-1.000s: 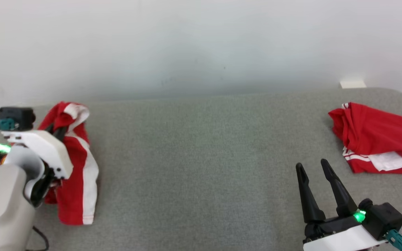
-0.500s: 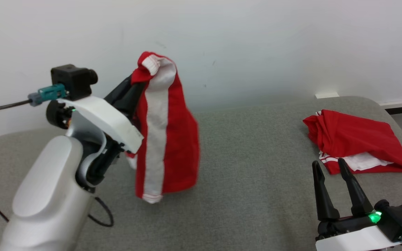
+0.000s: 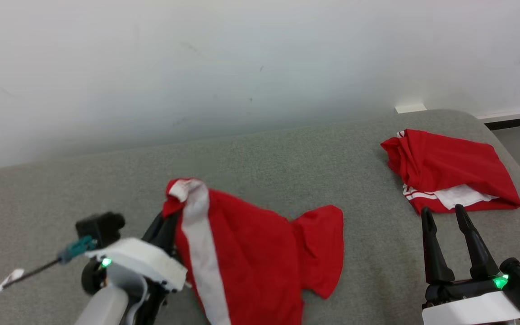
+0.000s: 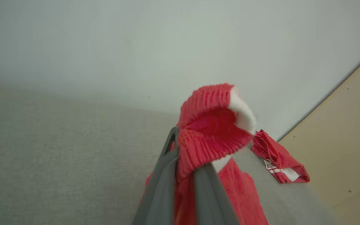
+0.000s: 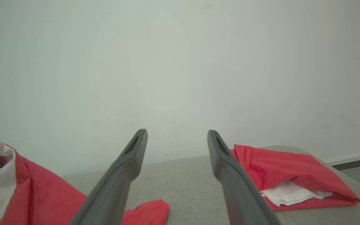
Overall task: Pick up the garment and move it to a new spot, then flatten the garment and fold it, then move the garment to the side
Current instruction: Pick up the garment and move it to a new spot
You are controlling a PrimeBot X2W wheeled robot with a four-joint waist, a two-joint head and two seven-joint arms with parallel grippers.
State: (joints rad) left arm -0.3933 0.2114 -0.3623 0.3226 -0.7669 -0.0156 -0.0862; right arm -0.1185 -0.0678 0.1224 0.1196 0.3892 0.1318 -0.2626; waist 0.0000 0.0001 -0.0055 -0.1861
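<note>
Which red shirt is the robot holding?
The striped shirt, the one with the wide white band, in the middle of the grey pad. The left gripper pinches its ribbed edge. The other shirt lies folded far right, with nothing touching it.
</note>
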